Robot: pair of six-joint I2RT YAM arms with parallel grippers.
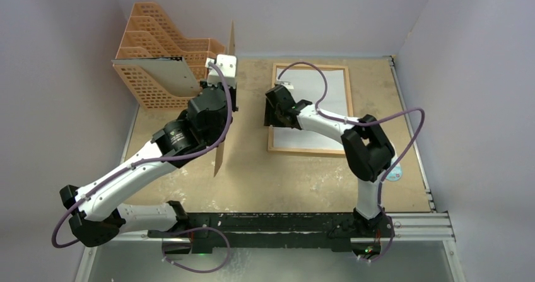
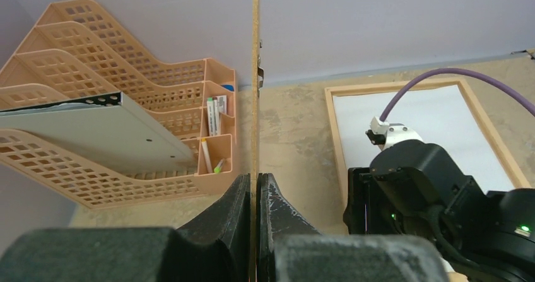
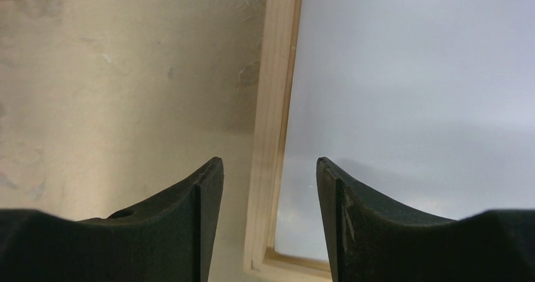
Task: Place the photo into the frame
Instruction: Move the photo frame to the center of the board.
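Left claw (image 2: 254,197): fingers together, clamped on a thin brown board (image 2: 255,74). The board stands on edge and runs straight out ahead of the claw, seen edge-on from the wrist.

Orange file rack (image 2: 94,55): to the left of this claw and beyond it, with a grey panel (image 2: 120,137) lying across its slots.

Right claw (image 3: 269,187): fingers apart, pointing down over the frame (image 3: 277,74). The frame's left wooden rail passes between the two fingers, with a gap showing on either side; neither finger is seen touching it. One finger hangs over bare table (image 3: 94,105), the other over the frame's inside.

The frame lies flat on the table, directly under the right claw and spreading away to its right. It is well to the right of the left claw.

Pale sheet (image 1: 337,93): fills the frame from rail to rail, plain white-grey. Cannot tell whether this is the photo lying face down or only the pane
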